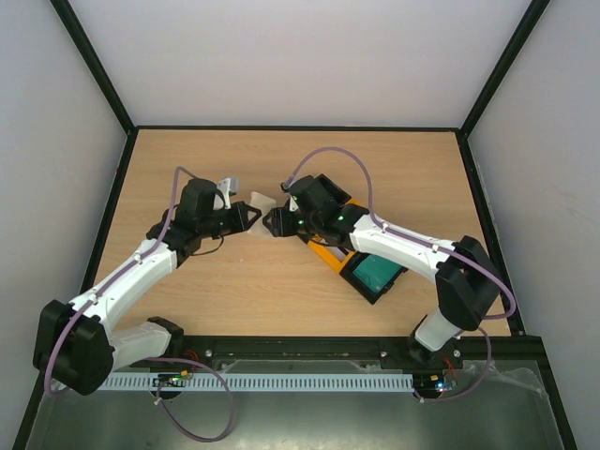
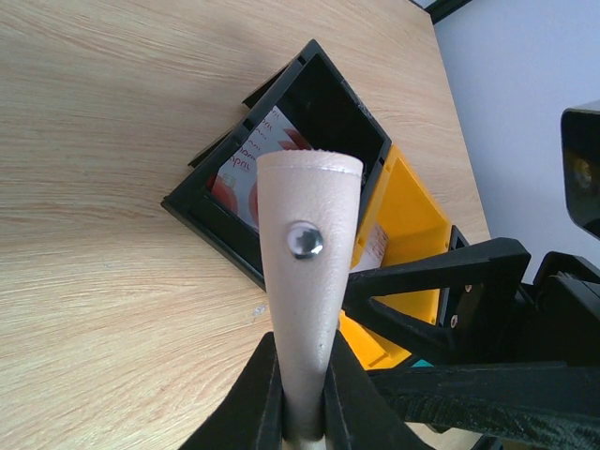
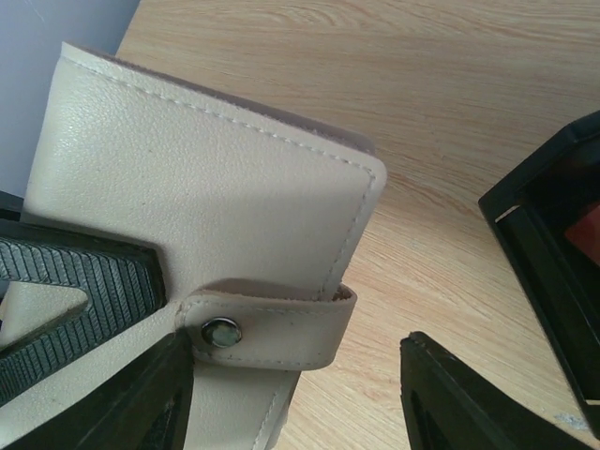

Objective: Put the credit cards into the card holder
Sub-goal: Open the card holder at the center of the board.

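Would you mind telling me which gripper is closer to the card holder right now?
Left. The left gripper is clamped on the card holder, gripping one end; the right gripper is open, its jaws spread near the snap strap.

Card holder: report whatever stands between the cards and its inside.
Its snap strap looks fastened across the edge, keeping the card holder shut in the left hand. The red-and-white card lies in the tray beyond. The open right hand straddles the strap.
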`<state>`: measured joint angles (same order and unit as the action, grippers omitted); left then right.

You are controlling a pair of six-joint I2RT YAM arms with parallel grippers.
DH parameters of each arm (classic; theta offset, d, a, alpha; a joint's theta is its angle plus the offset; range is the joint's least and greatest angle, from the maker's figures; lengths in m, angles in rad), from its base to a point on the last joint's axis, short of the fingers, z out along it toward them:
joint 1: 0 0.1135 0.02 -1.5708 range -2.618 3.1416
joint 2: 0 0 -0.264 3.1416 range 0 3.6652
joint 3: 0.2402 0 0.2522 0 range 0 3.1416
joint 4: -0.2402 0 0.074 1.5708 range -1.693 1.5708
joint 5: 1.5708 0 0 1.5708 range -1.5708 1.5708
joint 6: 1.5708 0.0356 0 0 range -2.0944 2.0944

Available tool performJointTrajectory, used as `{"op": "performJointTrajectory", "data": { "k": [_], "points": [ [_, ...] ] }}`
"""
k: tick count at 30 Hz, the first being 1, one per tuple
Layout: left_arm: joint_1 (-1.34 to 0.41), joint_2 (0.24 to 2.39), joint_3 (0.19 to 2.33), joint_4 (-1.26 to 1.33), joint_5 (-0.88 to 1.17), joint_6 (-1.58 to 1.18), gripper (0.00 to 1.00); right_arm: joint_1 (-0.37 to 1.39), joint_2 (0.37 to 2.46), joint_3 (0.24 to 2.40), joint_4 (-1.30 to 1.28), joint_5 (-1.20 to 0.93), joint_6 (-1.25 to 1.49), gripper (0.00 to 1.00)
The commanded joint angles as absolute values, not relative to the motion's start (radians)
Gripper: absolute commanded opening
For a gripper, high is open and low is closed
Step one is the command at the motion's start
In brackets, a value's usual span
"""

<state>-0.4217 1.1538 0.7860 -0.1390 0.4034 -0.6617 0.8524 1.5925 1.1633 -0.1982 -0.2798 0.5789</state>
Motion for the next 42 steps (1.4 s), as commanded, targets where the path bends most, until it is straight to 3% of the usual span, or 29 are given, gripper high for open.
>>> {"op": "performJointTrajectory", "data": {
  "k": [1,10,17,20,27,31,33,42],
  "points": [
    [-0.428,1.142,0.785,-0.076,0.472,-0.658,0.03,0.856,1.627,1.204,-0.252,-0.217,0.549,0.57],
    [-0.428,1.140,0.795,-0.108,0.472,-0.662,0.03,0.857,1.663,1.208,-0.328,0.236,0.602,0.44],
    [-0.428,1.131,0.800,-0.136,0.422,-0.655,0.03,0.857,1.642,1.233,-0.412,0.416,0.628,0.37],
    [-0.428,1.134,0.803,-0.139,0.420,-0.652,0.03,0.857,1.599,1.227,-0.371,0.320,0.599,0.39],
    [-0.428,1.126,0.809,-0.144,0.418,-0.650,0.03,0.842,1.466,1.117,-0.149,-0.091,0.589,0.62],
    [-0.428,1.116,0.809,-0.140,0.426,-0.659,0.03,0.835,1.477,1.113,-0.126,-0.161,0.623,0.64],
    [-0.428,1.113,0.807,-0.137,0.431,-0.663,0.03,0.834,1.502,1.119,-0.131,-0.185,0.630,0.62],
    [-0.428,1.106,0.800,-0.129,0.432,-0.678,0.03,0.834,1.570,1.113,-0.187,-0.177,0.692,0.31]
  ]
}}
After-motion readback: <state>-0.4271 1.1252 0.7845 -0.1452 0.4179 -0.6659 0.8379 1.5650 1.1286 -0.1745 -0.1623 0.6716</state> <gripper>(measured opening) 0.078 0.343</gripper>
